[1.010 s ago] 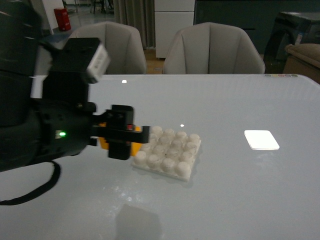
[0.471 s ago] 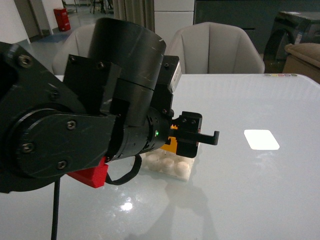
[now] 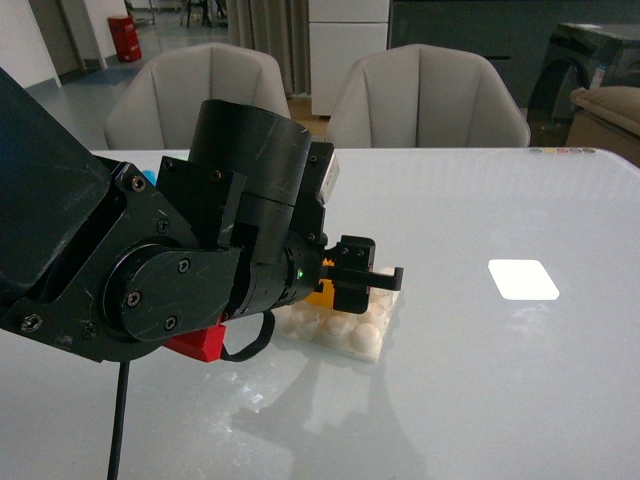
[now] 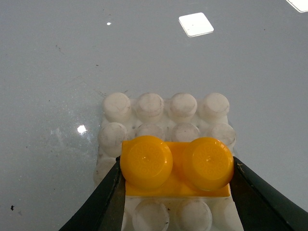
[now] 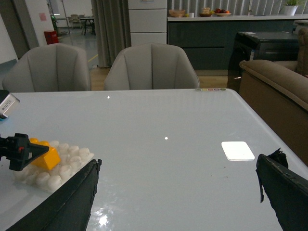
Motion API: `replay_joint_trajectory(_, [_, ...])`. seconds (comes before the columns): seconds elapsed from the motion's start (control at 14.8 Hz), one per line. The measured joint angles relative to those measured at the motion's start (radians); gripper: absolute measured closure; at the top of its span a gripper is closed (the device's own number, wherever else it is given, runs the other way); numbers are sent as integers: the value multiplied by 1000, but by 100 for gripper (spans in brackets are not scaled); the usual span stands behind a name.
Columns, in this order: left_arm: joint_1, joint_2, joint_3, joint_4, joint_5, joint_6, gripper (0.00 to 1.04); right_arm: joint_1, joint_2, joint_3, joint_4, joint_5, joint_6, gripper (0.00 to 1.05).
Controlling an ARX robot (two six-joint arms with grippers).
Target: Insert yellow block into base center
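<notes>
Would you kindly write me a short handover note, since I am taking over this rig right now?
Left gripper: shut on the yellow block.
Right gripper: open, empty, above the table, away from the base.
The block sits over the base's middle studs; whether it is pressed home cannot be told.
Done: block picked and brought to the base.
Left: press it in if needed, release, retreat.

The yellow block [image 4: 175, 166] is orange-yellow, and its two round studs are glossy. The base [image 4: 166, 108] is white, patterned with a grid of round studs. The left end effector [image 4: 176, 185] is black; a small green light [image 3: 299, 272] and a red piece [image 3: 195, 343] show behind it. The surface [image 3: 500, 400] is pale grey-blue, with a white rectangular patch [image 3: 523, 279].
</notes>
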Motion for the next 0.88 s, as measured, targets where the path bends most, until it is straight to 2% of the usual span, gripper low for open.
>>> replay_joint_trajectory(0.88, [-12, 34, -7, 50, -11, -7, 50, 0, 0, 0, 0, 0, 0, 6])
